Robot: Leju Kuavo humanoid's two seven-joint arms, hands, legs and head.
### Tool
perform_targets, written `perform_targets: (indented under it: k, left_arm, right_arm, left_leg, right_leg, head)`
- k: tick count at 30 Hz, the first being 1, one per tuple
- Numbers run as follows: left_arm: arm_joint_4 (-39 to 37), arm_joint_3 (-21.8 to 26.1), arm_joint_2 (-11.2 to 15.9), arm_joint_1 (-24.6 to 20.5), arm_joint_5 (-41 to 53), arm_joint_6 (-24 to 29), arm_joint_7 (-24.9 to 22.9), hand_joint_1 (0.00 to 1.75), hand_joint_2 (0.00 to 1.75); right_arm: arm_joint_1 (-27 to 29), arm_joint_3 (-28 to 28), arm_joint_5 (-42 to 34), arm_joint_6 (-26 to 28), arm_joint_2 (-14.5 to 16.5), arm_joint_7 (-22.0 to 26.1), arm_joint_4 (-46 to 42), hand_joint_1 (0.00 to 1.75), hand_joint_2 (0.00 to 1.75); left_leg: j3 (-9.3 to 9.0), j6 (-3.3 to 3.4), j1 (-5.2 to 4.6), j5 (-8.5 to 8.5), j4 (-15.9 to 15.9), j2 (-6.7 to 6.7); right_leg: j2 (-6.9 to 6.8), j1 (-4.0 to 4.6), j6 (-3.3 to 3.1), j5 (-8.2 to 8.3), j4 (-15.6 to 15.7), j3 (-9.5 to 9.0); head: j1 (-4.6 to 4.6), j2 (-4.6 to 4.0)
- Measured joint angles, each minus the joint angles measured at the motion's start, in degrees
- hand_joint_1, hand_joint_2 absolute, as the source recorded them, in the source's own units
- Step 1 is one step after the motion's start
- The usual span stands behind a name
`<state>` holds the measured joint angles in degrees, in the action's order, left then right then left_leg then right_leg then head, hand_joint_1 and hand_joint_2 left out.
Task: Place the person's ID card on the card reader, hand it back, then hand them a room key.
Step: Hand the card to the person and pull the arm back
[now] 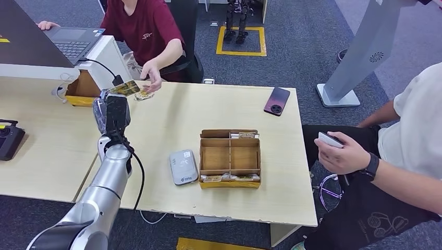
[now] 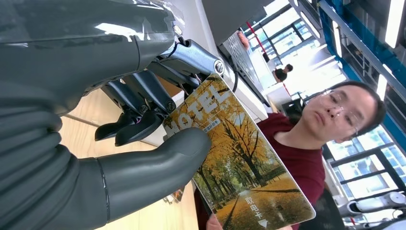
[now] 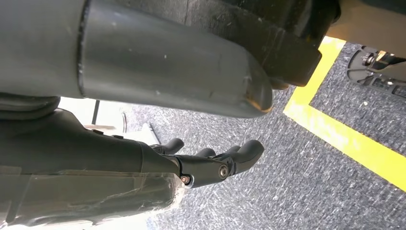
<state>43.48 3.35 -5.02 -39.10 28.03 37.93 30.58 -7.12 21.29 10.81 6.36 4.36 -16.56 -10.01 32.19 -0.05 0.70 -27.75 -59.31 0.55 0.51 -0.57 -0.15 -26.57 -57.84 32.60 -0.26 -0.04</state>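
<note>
1. Head view: the left robot hand (image 1: 115,107) holds the room key (image 1: 125,88) out over the table (image 1: 172,122), near the person's hand (image 1: 151,76)
2. Left wrist view: thumb (image 2: 158,163) and fingers (image 2: 143,103) pinch the room key
3. Right wrist view: the right robot hand (image 3: 210,160) hangs above the carpet (image 3: 306,177), fingers apart, holding nothing

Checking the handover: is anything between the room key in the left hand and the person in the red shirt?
Nothing visible. The left hand holds the autumn-tree hotel key card out over the table's far edge, and the person's open hand sits just beyond it.
</note>
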Motion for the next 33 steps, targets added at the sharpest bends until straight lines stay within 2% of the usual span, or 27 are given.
perform_targets:
  k: [13, 17, 22, 27, 30, 33]
  left_arm:
    - [-6.0, 0.6, 0.8, -3.3, 1.0, 0.7, 0.8, 1.75, 1.75]
    - [-6.5, 0.6, 0.8, -3.5, 1.3, 0.8, 1.6, 0.00, 1.75]
    - [-6.8, 0.6, 0.8, -3.5, 0.3, 0.3, 2.0, 0.00, 1.75]
    - [-6.8, 1.2, 0.6, -3.5, -1.3, -1.6, -1.6, 0.00, 1.75]
    - [-5.9, 1.3, 0.4, -2.8, -1.3, -5.2, -3.1, 0.00, 1.75]
    - [-1.1, 0.8, 0.3, 0.4, -1.8, -11.4, -2.8, 0.00, 1.75]
  right_arm:
    - [0.1, 0.0, 0.7, -0.1, 0.0, -0.3, 0.0, 0.00, 0.00]
    - [0.1, 0.0, 0.8, -0.6, -0.3, 0.3, 0.0, 0.00, 0.00]
    - [0.0, 0.0, 0.9, -0.9, -0.3, 0.7, 0.0, 0.00, 0.00]
    - [0.3, -0.1, 0.5, 0.2, -0.3, 0.8, 0.0, 0.00, 0.00]
    - [0.6, -0.4, 0.1, 0.8, -0.3, 1.1, 0.0, 0.00, 0.00]
    - [1.1, -0.9, -0.6, 1.3, -0.4, 1.8, 0.0, 0.00, 0.00]
  left_leg:
    - [0.06, 0.00, -0.01, 0.00, 0.0, -0.01]
    - [0.07, 0.00, 0.00, 0.00, 0.0, -0.02]
    - [0.08, 0.00, 0.00, 0.00, 0.0, -0.02]
    - [0.09, 0.00, 0.00, 0.00, 0.0, -0.02]
    - [0.11, 0.00, -0.01, 0.00, 0.0, -0.02]
    - [0.13, 0.00, -0.01, -0.01, 0.0, -0.04]
  right_leg:
    - [0.00, -0.01, 0.00, 0.00, 0.0, 0.07]
    - [0.03, 0.00, 0.00, 0.01, 0.0, 0.09]
    - [0.02, 0.00, 0.00, 0.00, 0.0, 0.10]
    - [0.02, 0.00, 0.00, 0.01, 0.0, 0.12]
    - [0.02, -0.01, 0.00, 0.01, 0.0, 0.12]
    - [0.05, -0.01, 0.00, 0.00, 0.0, 0.13]
  head:
    - [0.00, 0.00]
    - [-0.01, 0.00]
    - [-0.01, 0.00]
    - [-0.01, 0.00]
    - [0.00, 0.00]
    - [0.00, 0.00]
